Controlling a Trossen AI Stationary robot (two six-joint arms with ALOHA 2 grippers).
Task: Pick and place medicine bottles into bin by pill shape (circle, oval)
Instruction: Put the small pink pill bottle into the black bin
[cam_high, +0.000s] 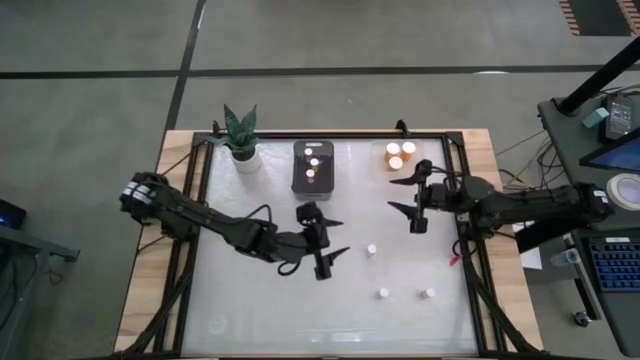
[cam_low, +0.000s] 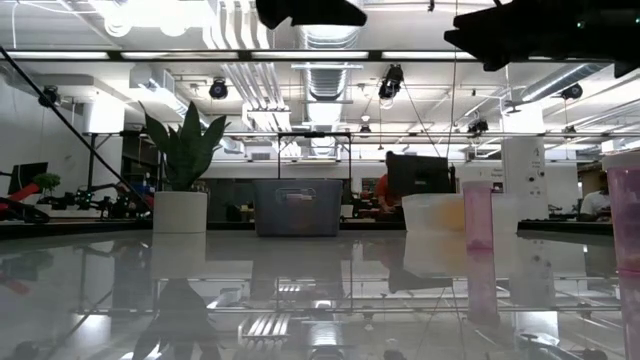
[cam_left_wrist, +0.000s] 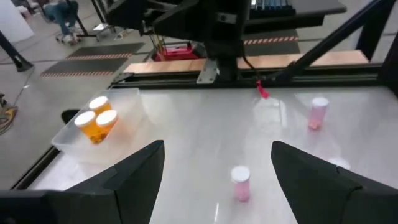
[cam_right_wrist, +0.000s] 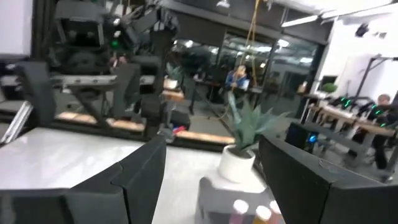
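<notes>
Three small pinkish bottles with white caps stand upright on the white table: one (cam_high: 371, 250) just right of my left gripper, two (cam_high: 383, 293) (cam_high: 430, 294) nearer the front edge. A dark bin (cam_high: 313, 166) at the back holds several small bottles. A clear bin (cam_high: 400, 155) holds orange bottles (cam_left_wrist: 96, 121). My left gripper (cam_high: 343, 237) is open above the table's middle and faces the nearest bottle (cam_left_wrist: 240, 182). My right gripper (cam_high: 392, 195) is open and empty beside the clear bin, facing the dark bin (cam_right_wrist: 249, 211).
A white plant pot (cam_high: 243, 155) with a green plant stands at the back left. A black frame (cam_high: 462, 200) edges the table. A small red item (cam_high: 453, 258) lies by the right frame. The table's front left part is bare.
</notes>
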